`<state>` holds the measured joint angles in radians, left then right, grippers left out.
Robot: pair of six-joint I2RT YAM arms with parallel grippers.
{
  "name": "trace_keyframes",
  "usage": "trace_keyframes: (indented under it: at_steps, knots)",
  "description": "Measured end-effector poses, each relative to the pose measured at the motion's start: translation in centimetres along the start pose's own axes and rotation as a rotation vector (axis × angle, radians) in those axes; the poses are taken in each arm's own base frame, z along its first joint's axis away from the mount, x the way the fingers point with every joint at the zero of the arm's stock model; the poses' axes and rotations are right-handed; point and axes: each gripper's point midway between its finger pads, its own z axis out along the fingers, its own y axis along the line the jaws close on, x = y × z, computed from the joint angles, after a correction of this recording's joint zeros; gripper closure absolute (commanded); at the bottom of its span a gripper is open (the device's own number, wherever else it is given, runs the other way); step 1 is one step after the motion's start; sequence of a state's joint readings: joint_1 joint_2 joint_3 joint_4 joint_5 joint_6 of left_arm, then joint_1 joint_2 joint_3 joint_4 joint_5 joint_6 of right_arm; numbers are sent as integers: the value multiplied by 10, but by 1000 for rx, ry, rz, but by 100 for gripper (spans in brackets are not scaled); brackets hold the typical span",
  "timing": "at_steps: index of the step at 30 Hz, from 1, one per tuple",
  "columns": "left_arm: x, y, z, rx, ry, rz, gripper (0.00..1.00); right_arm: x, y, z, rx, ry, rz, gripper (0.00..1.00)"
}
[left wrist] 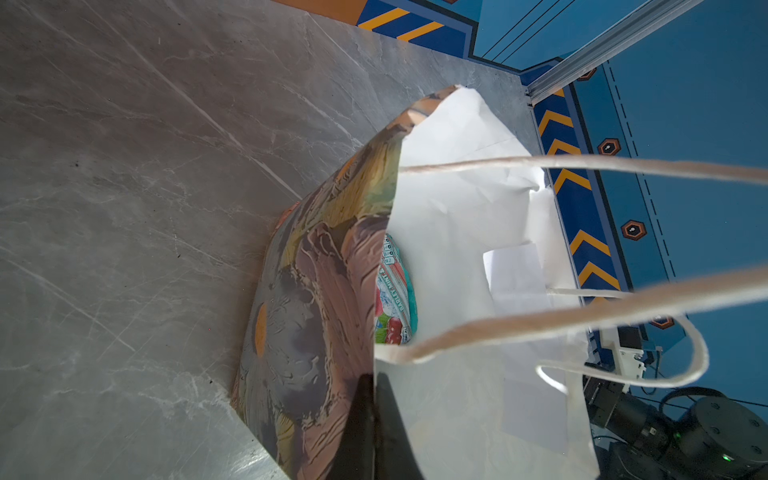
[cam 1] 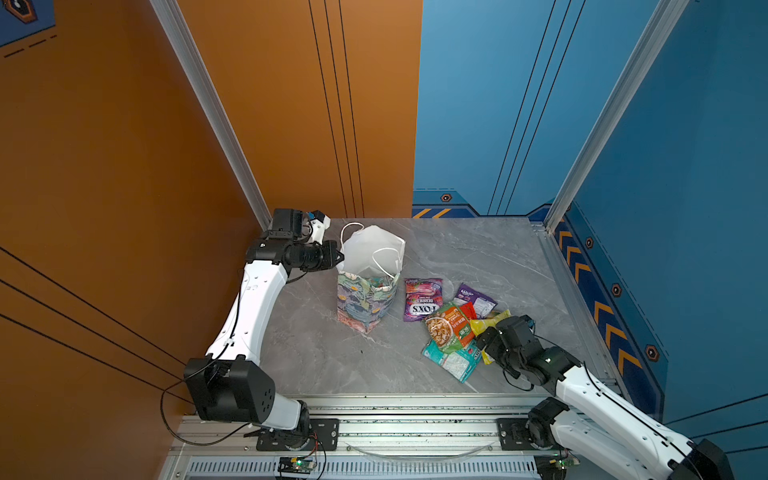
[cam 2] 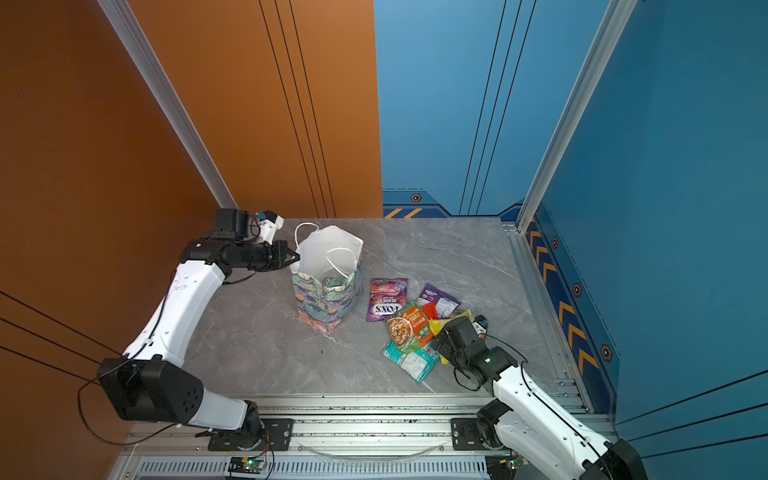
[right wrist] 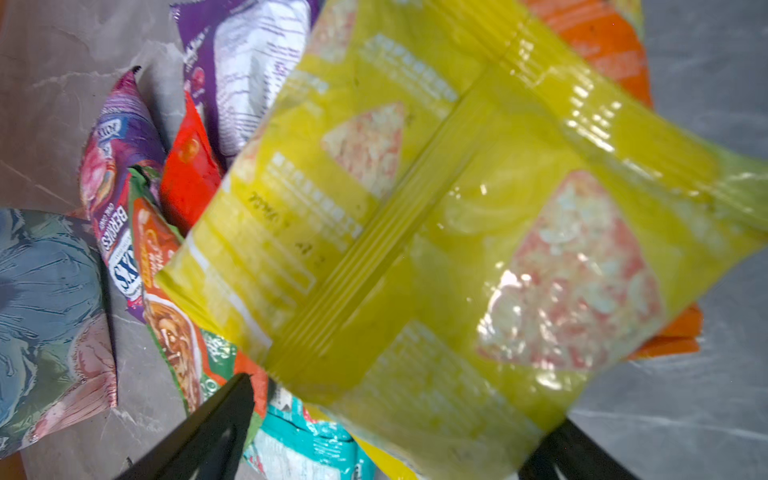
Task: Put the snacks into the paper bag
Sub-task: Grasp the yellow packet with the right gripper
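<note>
The paper bag stands upright at the left middle of the table, its white inside showing. My left gripper is shut on its rim, one finger outside and one inside. A teal packet lies in the bag. The other snacks are heaped to its right: a purple FOX'S packet, a second purple one, a green-orange one, a teal one. My right gripper stands open with the yellow packet between its fingers.
An orange packet and a red one lie under the yellow one. The bag's cord handles hang across the left wrist view. The metal frame rail borders the table just right of the heap.
</note>
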<state>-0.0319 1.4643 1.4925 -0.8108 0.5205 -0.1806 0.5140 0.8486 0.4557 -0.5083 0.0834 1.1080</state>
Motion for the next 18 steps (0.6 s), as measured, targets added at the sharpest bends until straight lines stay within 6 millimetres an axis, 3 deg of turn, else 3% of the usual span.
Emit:
trace_keyframes:
  at_steps: [14,18]
  knots:
    - [0,0,0,0,0,0,100,-39,80,16,-23,-6,-227,12]
    - [0,0,0,0,0,0,100,-46,103,11,-80,6,-260,15]
